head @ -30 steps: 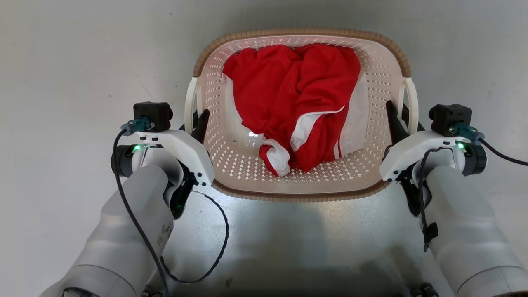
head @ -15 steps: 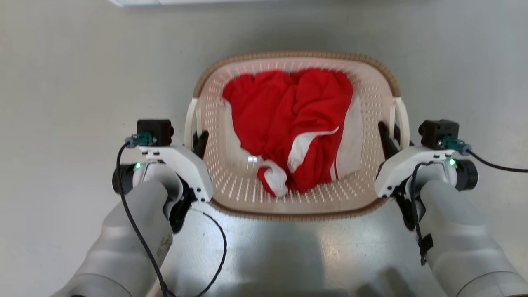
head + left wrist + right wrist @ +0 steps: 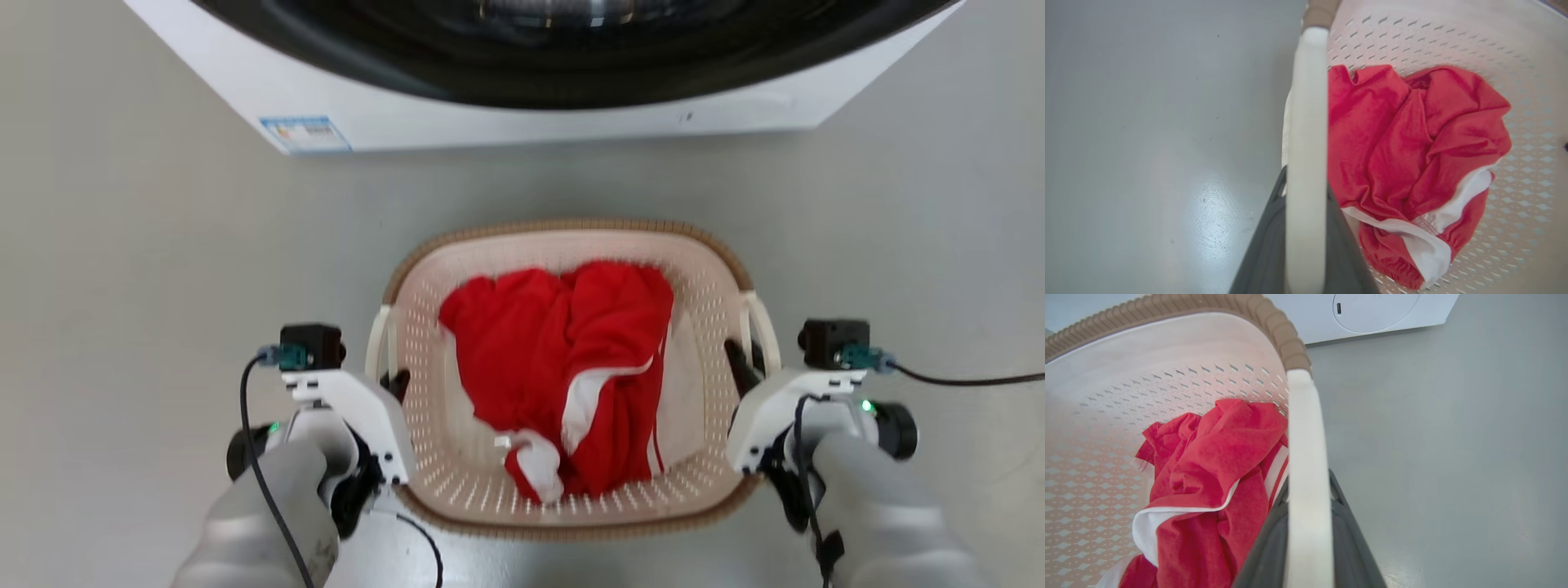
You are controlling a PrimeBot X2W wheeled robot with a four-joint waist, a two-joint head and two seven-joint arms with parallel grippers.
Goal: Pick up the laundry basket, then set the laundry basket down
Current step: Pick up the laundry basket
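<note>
The laundry basket (image 3: pixel 563 227) is cream with perforated walls and a brown woven-look rim. It sits between my two arms and holds a crumpled red and white garment (image 3: pixel 563 376). My left gripper (image 3: pixel 392 380) is shut on the basket's white left handle (image 3: pixel 377 343). In the left wrist view, dark fingers (image 3: pixel 1267 245) flank that handle (image 3: pixel 1306 134). My right gripper (image 3: pixel 744 365) is shut on the white right handle (image 3: pixel 764 322). The right wrist view shows the same clamp on this handle (image 3: pixel 1306 457). I cannot tell whether the basket's base touches the floor.
A white washer (image 3: pixel 522 90) with a dark round door stands just beyond the basket, and its lower front (image 3: pixel 1372 310) shows in the right wrist view. Grey floor (image 3: pixel 122 327) spreads to the left and right of the basket.
The head view has pulled back and tilted up, bringing the washer into the top of the picture. The basket and both arms sit lower and smaller. Both grips on the handles are unchanged.
</note>
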